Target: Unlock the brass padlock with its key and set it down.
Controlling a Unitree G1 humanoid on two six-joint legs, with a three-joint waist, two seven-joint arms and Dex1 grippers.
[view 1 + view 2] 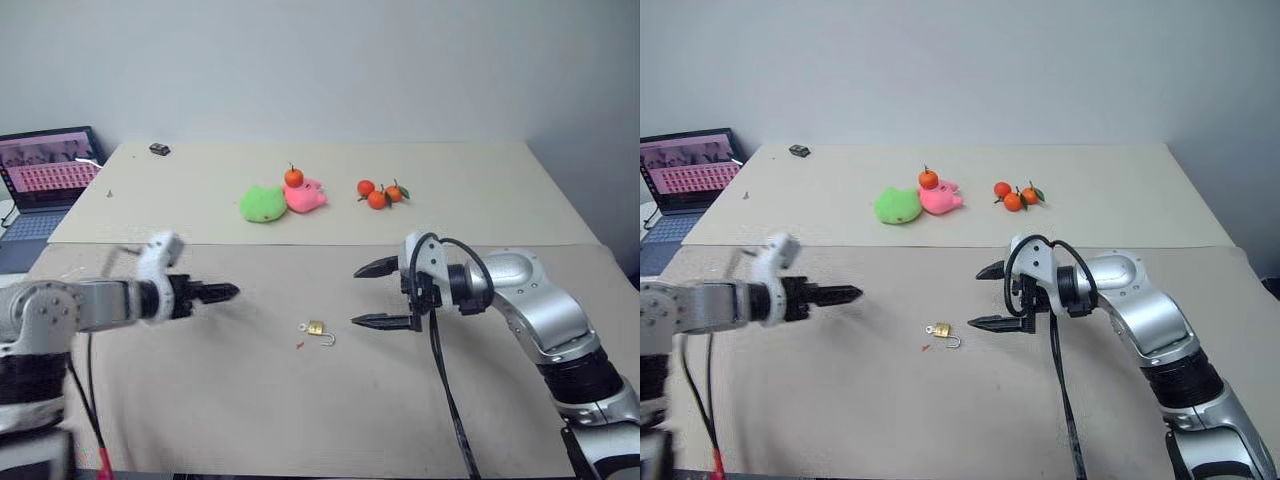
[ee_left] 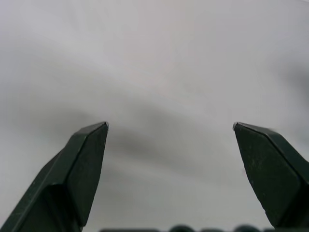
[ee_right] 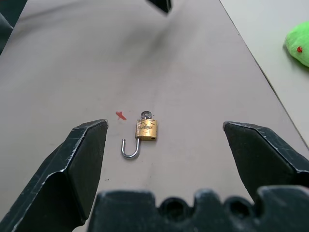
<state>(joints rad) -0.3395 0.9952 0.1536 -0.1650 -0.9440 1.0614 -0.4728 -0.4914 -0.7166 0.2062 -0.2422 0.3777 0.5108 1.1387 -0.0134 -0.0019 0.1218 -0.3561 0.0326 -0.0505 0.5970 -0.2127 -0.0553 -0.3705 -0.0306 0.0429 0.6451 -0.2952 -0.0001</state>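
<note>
Brass padlock [image 3: 146,130] lies on the tan cloth [image 1: 200,400] between my two grippers, shackle swung out. I can barely make out the key [image 3: 146,115] at its base. Left gripper [image 2: 169,126] and right gripper [image 1: 392,295] both gape, holding nothing. Laptop [image 1: 45,170] is cut off at left.

Lab-like test room, cloth-covered table [image 1: 480,400], open laptop [image 1: 45,170], bare wall [image 1: 350,60]

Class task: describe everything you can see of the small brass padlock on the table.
The small golden-brass padlock has a square body and a thin silvery shackle swung open into a free hook. It lies flat on the beige table between both open grippers, touched by neither. A small silvery piece, perhaps the key, shows at the body's far end; a red speck lies beside it.
</note>
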